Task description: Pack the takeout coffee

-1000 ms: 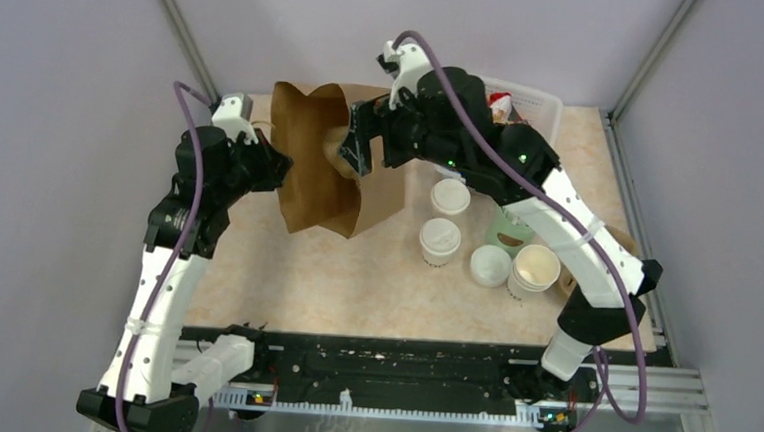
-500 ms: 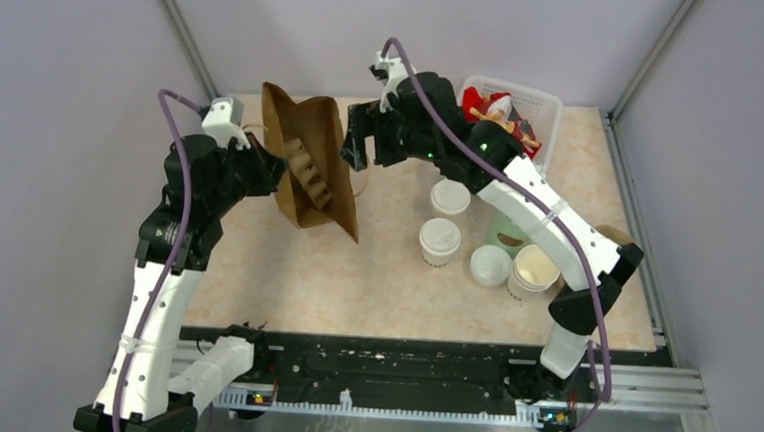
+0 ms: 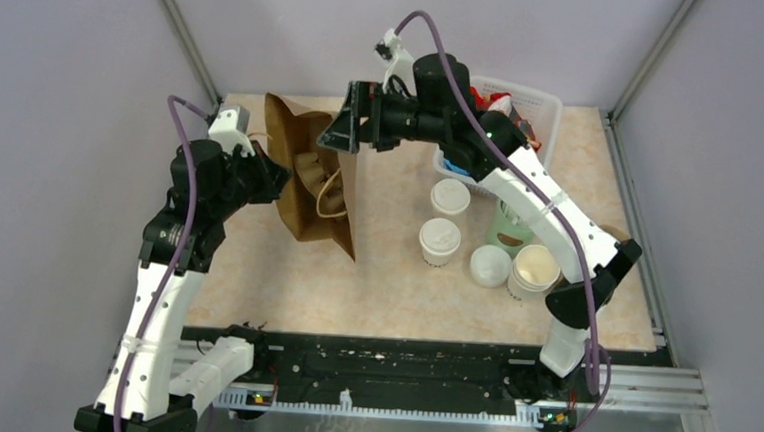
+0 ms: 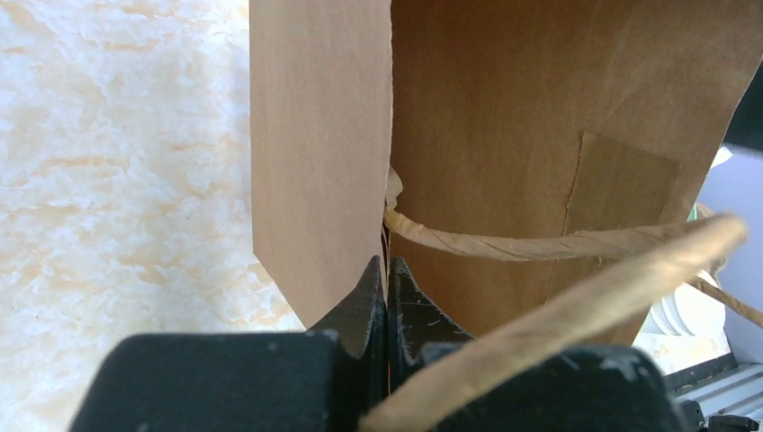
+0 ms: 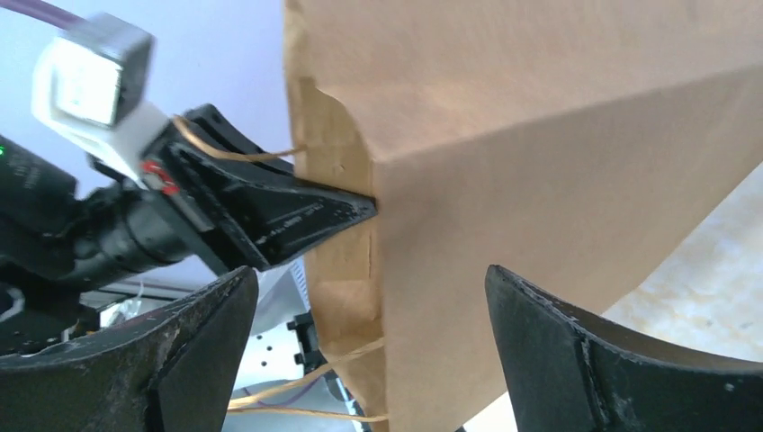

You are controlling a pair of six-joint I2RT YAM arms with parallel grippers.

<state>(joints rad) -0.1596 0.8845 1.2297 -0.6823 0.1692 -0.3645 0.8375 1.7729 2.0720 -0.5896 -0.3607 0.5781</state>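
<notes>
A brown paper bag (image 3: 312,177) stands on the table with its mouth open upward and a twine handle (image 3: 331,195) lying inside. My left gripper (image 3: 276,181) is shut on the bag's left rim; in the left wrist view its tips (image 4: 387,270) pinch the paper edge of the bag (image 4: 315,135). My right gripper (image 3: 347,130) hangs open at the bag's far right corner. Its fingers (image 5: 202,342) straddle the bag's wall (image 5: 504,180) without closing on it. Two lidded white takeout coffee cups (image 3: 440,241) (image 3: 450,196) stand to the right of the bag; their lettering is too small to read.
Right of the cups are a loose white lid (image 3: 489,266), a stack of lidless cups (image 3: 535,269) and a green item (image 3: 505,230). A white basket (image 3: 537,103) with red and white packets sits at the back right. Grey walls close in the table.
The right gripper stayed wide open and moved to the far corner. The bag swung narrower, then its mouth opened upward. The left grip held.
</notes>
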